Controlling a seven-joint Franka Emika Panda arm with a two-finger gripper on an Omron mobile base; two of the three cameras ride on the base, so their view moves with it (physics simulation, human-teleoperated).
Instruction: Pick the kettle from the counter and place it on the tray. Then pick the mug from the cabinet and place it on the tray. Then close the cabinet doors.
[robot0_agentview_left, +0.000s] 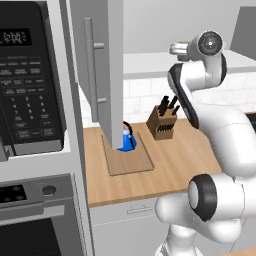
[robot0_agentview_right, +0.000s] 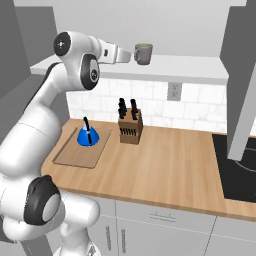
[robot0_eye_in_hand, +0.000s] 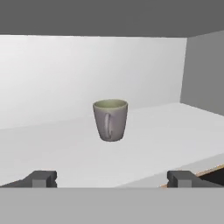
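1. White shelf (robot0_eye_in_hand: 175, 131) of the cabinet carries the mug (robot0_eye_in_hand: 110, 120) – upright, handle facing the camera.
2. Gripper (robot0_eye_in_hand: 111, 179) is spread wide, empty, just short of the mug.
3. Kettle (robot0_agentview_left: 127, 141) sits on the tray (robot0_agentview_left: 131, 162) – half hidden behind an open door (robot0_agentview_left: 107, 65).

The mug (robot0_eye_in_hand: 110, 120) looks matt, smooth grey-green ceramic; the bench (robot0_agentview_right: 165, 165) is light wood with a satin grain; the tray (robot0_agentview_left: 129, 161) is slightly darker wood; the kettle (robot0_agentview_right: 88, 136) is glossy blue; the knife block (robot0_agentview_right: 131, 129) is brown wood.
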